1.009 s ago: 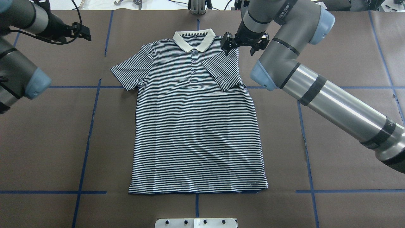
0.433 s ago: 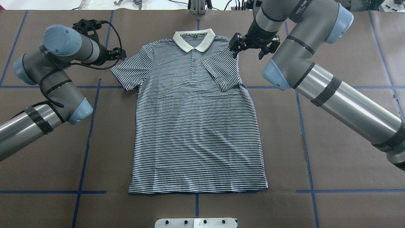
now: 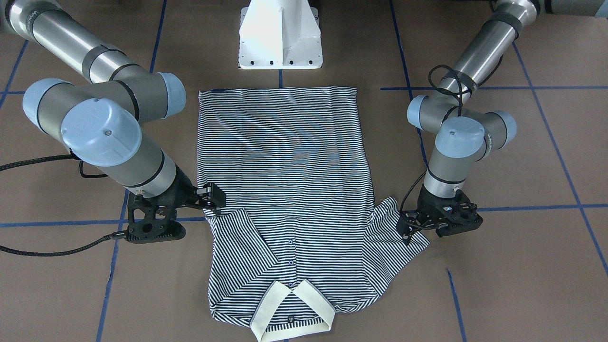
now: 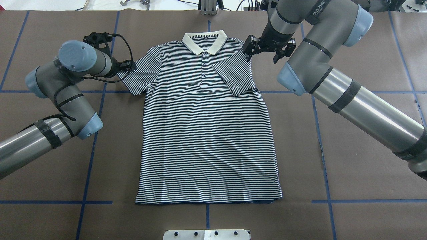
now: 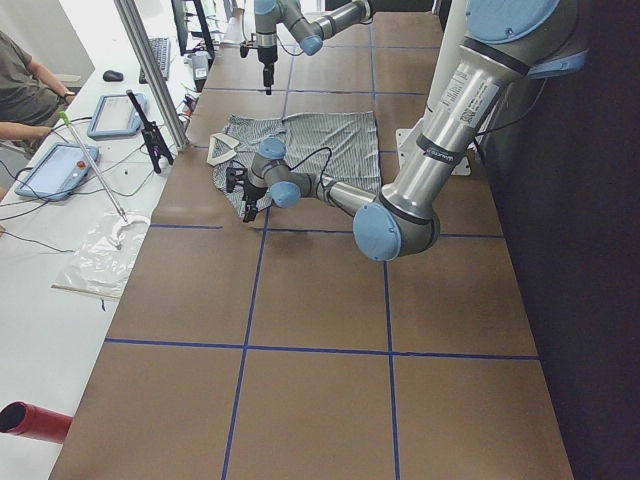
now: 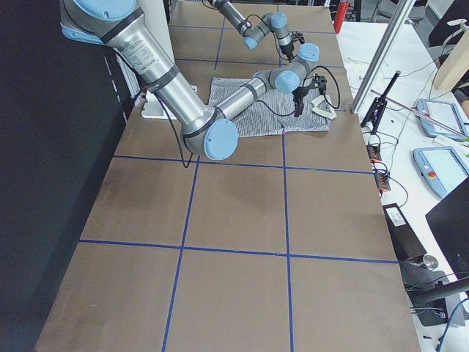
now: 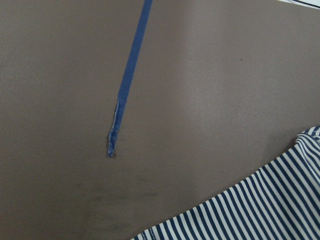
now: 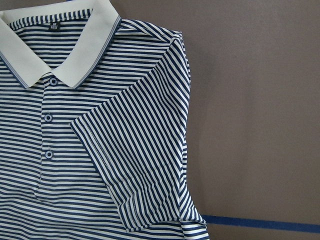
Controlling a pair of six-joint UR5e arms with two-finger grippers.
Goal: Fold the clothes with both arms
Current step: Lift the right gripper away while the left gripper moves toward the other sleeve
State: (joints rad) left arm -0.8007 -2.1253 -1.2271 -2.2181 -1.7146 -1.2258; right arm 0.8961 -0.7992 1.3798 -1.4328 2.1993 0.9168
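Observation:
The striped polo shirt point(image 4: 206, 133) lies flat, face up, with its cream collar point(image 4: 204, 41) at the far side. Its sleeve on my right side point(image 4: 233, 75) is folded in over the chest, as the right wrist view point(image 8: 145, 160) shows. The sleeve on my left side point(image 4: 136, 75) lies spread out. My left gripper point(image 4: 129, 66) is low at that sleeve's outer edge and looks open and empty; it also shows in the front view point(image 3: 406, 232). My right gripper point(image 4: 248, 55) hangs beside the folded shoulder, open and empty; the front view shows it too point(image 3: 214, 199).
The brown table cover carries blue tape lines point(image 4: 96, 133). The white pedestal base point(image 3: 280, 38) stands just behind the shirt's hem. A side bench with tablets point(image 5: 130, 110) and a seated person point(image 5: 25, 80) lies beyond the collar end of the table.
My left arm swung in from the far left and brought its gripper down to the spread sleeve. My right gripper shifted slightly outward from the folded shoulder. The shirt has not moved.

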